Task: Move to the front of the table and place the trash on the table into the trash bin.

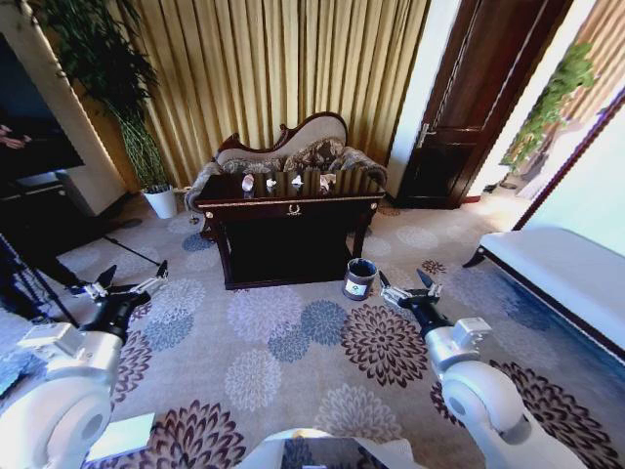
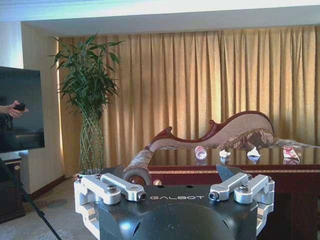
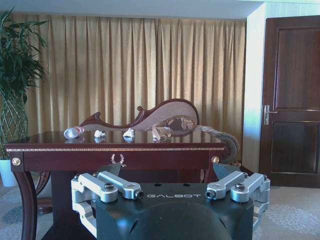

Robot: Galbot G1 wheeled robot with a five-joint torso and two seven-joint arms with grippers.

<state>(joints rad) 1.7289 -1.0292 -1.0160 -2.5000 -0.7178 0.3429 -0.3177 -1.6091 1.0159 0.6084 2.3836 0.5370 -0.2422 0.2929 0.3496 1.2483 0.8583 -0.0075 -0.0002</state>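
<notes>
facing the desk [image 1: 290, 200] from well back, you're on the approach step, left gripper [image 1: 129, 280] and right gripper [image 1: 407, 285] both spread apart and empty, so drive closer until the trash [image 1: 248, 183] on the desk and the trash bin [image 1: 359, 277] beside the desk are reachable.

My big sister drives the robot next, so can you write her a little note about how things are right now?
Left tool: open, empty, held higher than the table top on the robot's left.
Right tool: open, empty, higher than the table top on the robot's right, not yet near the trash bin.
The table is ahead, not yet reached. The bottle, two paper wads and the wrapper lie in a row on its top.
Done: nothing binned.
Left: drive up, then bin every piece.
</notes>
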